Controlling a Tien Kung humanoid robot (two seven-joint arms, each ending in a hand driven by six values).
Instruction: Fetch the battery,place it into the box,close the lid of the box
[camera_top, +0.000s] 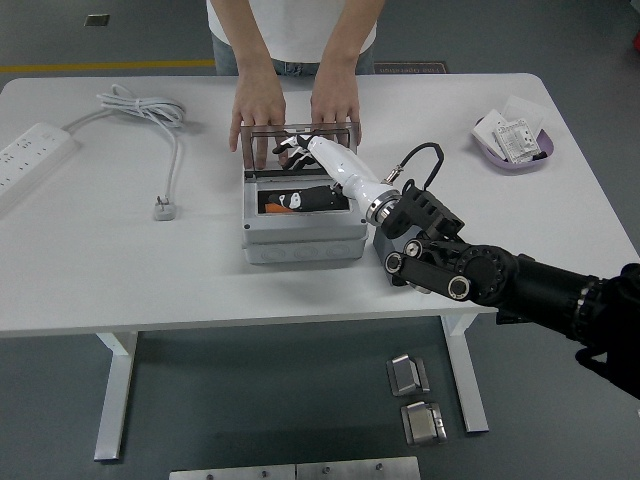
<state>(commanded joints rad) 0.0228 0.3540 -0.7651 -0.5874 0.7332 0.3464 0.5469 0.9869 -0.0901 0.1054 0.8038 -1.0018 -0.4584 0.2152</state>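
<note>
Reaching over the grey box (303, 240) with my right hand (297, 152), fingers loosely spread and empty, I judge the orange-and-black battery (297, 201) lies inside so the clear lid (296, 135), propped upright by a person's hands (258, 105), can shut.

Grey matt plastic box (303, 240), clear glossy lid (297, 136), smooth white table (130, 280).

Orange-and-black battery (295, 201) lies inside an open grey plastic box (303, 238) on a white bench (120, 270); robot's right hand (296, 149), fingers spread, hovers above; a person's hands (258, 108) steady the clear lid (300, 140).
</note>
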